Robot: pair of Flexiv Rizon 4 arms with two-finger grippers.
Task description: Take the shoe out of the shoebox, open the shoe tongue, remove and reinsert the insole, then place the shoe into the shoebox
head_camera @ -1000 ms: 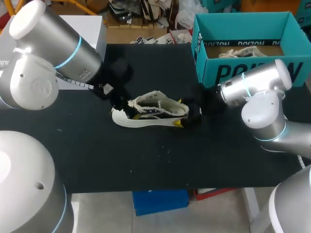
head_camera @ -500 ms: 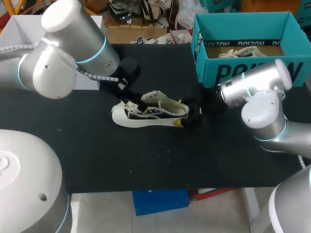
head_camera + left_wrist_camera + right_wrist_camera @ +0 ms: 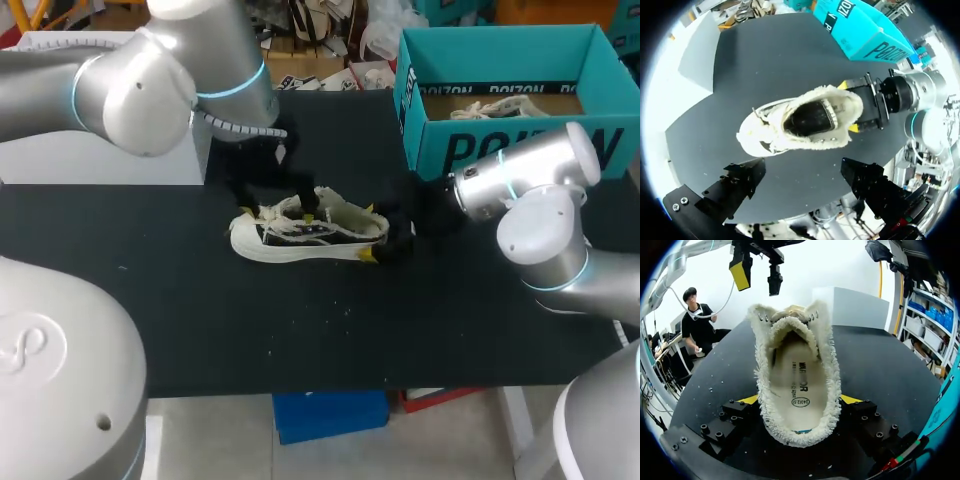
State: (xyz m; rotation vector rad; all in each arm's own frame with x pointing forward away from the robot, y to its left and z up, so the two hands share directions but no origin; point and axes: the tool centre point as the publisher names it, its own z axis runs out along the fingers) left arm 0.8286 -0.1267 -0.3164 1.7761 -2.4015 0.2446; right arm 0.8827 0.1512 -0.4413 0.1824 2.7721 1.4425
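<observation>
A white fleece-edged shoe (image 3: 308, 232) lies on the black table (image 3: 300, 330), toe to the left. My right gripper (image 3: 383, 235) is shut on its heel; in the right wrist view the yellow-tipped fingers (image 3: 747, 400) press the heel from both sides, and the insole (image 3: 800, 380) lies inside the shoe (image 3: 795, 365). My left gripper (image 3: 285, 205) hangs open just above the tongue and laces, holding nothing. Seen from the left wrist, the shoe (image 3: 800, 125) sits beyond the wide-spread gripper (image 3: 805, 177). The teal shoebox (image 3: 500, 150) stands at the back right.
A second shoe (image 3: 495, 108) lies inside the shoebox. A white box (image 3: 100, 160) stands at the table's back left, partly behind my left arm. The table's front half holds only small specks.
My left arm has swung to the right, carrying its open gripper from the shoe's toe to above the tongue. The right gripper and the shoe have stayed put.
</observation>
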